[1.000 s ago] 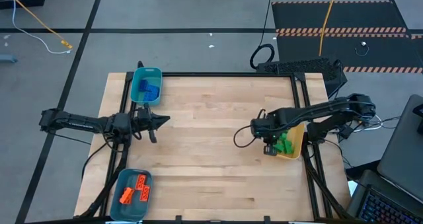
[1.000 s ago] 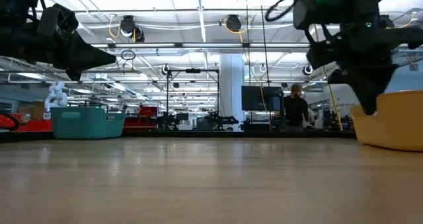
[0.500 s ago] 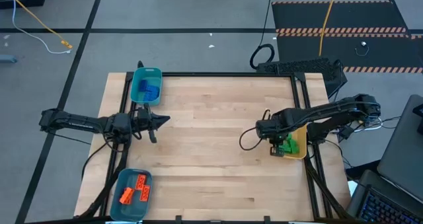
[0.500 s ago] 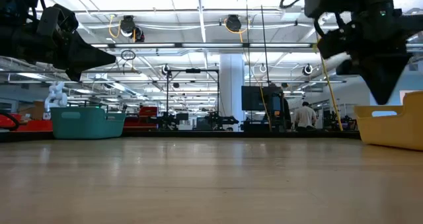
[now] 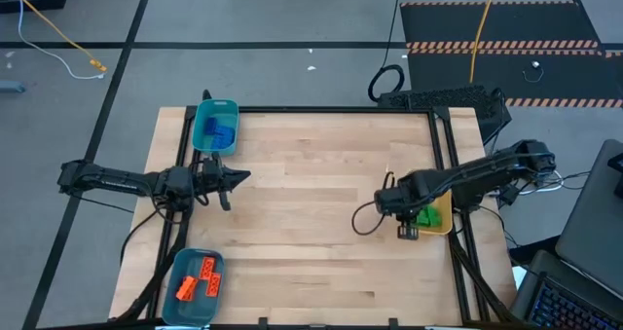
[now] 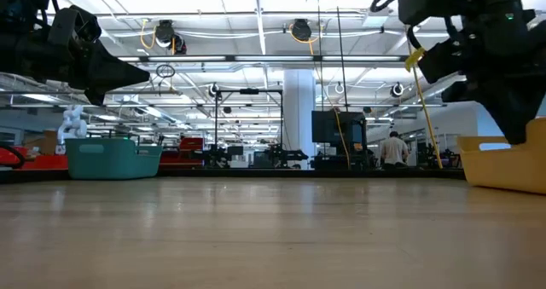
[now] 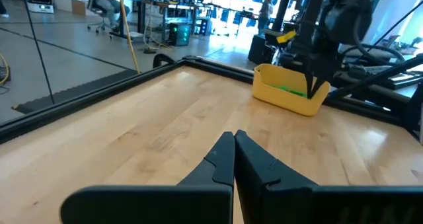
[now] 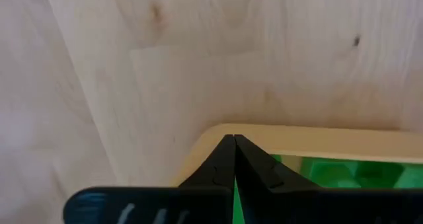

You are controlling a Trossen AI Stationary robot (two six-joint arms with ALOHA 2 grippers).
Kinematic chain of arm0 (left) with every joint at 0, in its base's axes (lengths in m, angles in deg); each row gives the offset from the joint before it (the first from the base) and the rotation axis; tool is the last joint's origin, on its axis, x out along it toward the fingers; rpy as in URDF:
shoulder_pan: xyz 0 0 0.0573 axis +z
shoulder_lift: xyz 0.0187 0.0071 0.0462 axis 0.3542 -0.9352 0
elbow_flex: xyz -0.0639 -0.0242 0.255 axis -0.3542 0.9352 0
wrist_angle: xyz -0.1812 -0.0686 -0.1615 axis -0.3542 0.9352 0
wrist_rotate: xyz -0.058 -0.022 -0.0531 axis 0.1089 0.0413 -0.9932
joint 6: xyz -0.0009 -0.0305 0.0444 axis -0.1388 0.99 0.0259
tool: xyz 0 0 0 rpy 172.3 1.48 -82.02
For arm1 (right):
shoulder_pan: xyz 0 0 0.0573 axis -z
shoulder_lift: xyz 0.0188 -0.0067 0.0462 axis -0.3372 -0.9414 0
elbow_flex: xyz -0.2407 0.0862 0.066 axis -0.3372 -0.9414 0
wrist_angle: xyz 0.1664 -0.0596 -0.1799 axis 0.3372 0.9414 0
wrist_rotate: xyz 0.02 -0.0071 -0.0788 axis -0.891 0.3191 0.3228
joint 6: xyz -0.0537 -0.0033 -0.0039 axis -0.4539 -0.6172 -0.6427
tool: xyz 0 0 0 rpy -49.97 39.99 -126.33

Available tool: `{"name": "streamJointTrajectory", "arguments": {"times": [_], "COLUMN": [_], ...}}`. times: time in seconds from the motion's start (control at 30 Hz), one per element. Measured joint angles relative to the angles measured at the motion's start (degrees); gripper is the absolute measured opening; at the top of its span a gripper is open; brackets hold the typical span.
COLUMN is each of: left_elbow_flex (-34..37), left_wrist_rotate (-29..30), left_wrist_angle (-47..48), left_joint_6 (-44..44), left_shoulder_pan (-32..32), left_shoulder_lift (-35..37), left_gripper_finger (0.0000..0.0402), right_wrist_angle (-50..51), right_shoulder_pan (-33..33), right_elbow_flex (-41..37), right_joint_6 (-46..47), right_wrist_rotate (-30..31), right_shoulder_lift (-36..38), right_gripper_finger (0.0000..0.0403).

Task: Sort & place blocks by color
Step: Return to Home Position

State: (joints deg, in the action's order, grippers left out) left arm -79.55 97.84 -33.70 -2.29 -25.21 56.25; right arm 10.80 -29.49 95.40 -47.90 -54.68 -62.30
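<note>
Got the right gripper (image 8: 232,139) pinched shut on nothing, aimed straight down with its tips just above the corner rim of the yellow bin (image 8: 310,141). Found the green blocks (image 8: 330,174) inside that bin, heaped together, so can't make out which way any single one runs. From overhead, puts that bin at the right edge of the table (image 5: 311,174), with the right arm reaching in from the right side and bent down at the wrist. Over on the left, got the left gripper (image 7: 234,137) closed too, holding nothing, pointing level across the table toward the yellow bin. Hangs off an arm stretched out flat from the left edge, about midway along it. Beyond that, spotted a light teal bin (image 5: 209,108) at the overhead view's top-left table corner with the blue blocks (image 5: 222,131) piled in it. Can't read their long axes either. Down at the bottom-left corner, a darker teal bin (image 5: 193,315) holding the orange blocks (image 5: 200,276), lying flat at mixed angles.
</note>
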Motion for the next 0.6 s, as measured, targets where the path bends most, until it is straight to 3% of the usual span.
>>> {"name": "streamJointTrajectory", "arguments": {"times": [0.47,0.6], "left_elbow_flex": [0.00,0.00], "left_wrist_rotate": [-0.02,-0.04], "left_wrist_angle": [0.02,0.01], "left_joint_6": [-0.08,0.06], "left_shoulder_pan": [0.00,0.00], "left_shoulder_lift": [0.01,0.00], "left_gripper_finger": [0.0001,0.0001], "right_wrist_angle": [5.79,6.23], "right_shoulder_pan": [-1.22,-1.22], "right_elbow_flex": [0.02,0.77], "right_joint_6": [2.77,1.74], "right_wrist_rotate": [1.94,7.40], "right_shoulder_lift": [0.67,1.99], "right_gripper_finger": [0.0000,0.0000]}}
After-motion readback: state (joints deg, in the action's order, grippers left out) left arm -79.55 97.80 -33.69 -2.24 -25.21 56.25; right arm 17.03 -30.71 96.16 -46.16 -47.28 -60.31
